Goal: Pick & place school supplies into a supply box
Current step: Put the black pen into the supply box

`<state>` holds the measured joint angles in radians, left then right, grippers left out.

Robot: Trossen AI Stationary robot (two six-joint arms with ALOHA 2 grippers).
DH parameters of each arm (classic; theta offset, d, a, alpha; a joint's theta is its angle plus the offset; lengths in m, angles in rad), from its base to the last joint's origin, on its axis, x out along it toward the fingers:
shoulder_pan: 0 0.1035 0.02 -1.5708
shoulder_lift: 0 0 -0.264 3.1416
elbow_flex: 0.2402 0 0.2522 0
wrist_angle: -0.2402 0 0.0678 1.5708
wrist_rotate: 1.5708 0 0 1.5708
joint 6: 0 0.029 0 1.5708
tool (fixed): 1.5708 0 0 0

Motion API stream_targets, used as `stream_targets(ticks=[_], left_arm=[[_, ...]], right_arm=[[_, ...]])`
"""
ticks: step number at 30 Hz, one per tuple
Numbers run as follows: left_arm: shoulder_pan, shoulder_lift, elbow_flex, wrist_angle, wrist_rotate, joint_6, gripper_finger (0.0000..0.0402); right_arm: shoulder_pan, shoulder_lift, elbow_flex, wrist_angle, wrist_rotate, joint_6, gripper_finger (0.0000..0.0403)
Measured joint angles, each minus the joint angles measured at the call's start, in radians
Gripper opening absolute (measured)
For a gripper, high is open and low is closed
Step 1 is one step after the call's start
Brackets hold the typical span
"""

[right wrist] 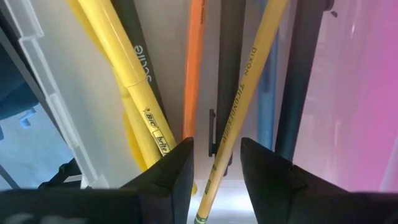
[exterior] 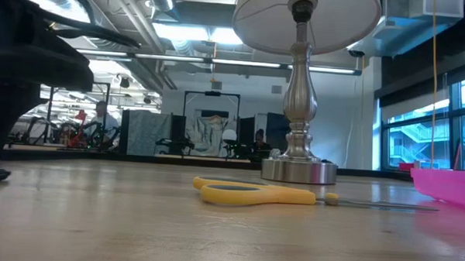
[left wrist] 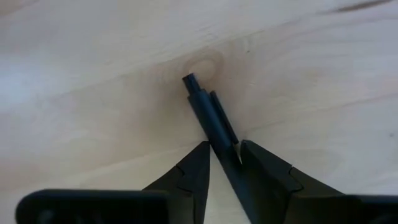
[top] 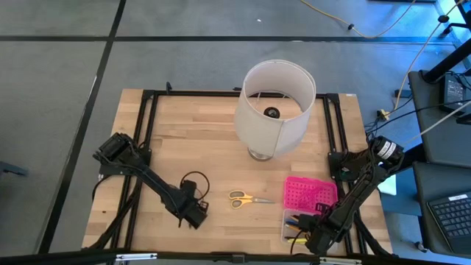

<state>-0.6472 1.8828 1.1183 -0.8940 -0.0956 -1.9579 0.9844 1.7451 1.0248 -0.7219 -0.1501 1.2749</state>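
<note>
Wooden table, lamp at back; supply box front right, pencils and pens already inside; right gripper part-open over them, gripping nothing; left gripper closing around black pen on table; scissors still out.

Pen's lower end hidden between the left jaws; pink lid cut off.

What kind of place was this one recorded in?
Probably a robotics lab or open workshop: exposed ceiling ducts, a wooden table framed by black rails, cables trailing across grey floor, people seated far behind.
</note>
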Motion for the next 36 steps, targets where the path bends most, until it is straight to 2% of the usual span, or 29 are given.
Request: stream_targets(ticks=[7,12,19,21,24,27,32,36], left_arm=[[0.0,0.001,0.0,0.004,-0.012,0.098,0.0052],[-0.001,0.001,0.0,0.002,-0.033,0.131,0.0031],[-0.002,0.01,0.057,-0.021,-0.088,0.225,0.0029],[0.0,0.014,0.087,0.004,-0.133,0.259,0.0028],[0.002,0.009,0.124,0.027,-0.227,0.338,0.0028],[0.008,0.01,0.155,0.115,-0.335,0.465,0.0029],[0.026,0.008,0.182,0.364,-0.46,0.782,0.0029],[0.041,0.008,0.182,0.642,-0.511,1.172,0.003]], right_arm=[[0.0,0.0,0.001,-0.003,-0.032,0.0,0.0135],[0.001,0.0,0.049,-0.062,0.033,0.003,0.0135],[0.002,0.0,0.148,-0.142,0.14,-0.025,0.0135],[0.002,0.0,0.169,-0.152,0.244,-0.09,0.0136],[0.002,0.0,0.186,-0.124,0.538,-0.194,0.0135],[0.0,0.0,0.207,-0.104,0.727,-0.304,0.0136],[0.002,0.0,0.253,-0.073,0.891,-0.425,0.0136],[0.001,0.0,0.267,0.007,0.94,-0.558,0.0136]])
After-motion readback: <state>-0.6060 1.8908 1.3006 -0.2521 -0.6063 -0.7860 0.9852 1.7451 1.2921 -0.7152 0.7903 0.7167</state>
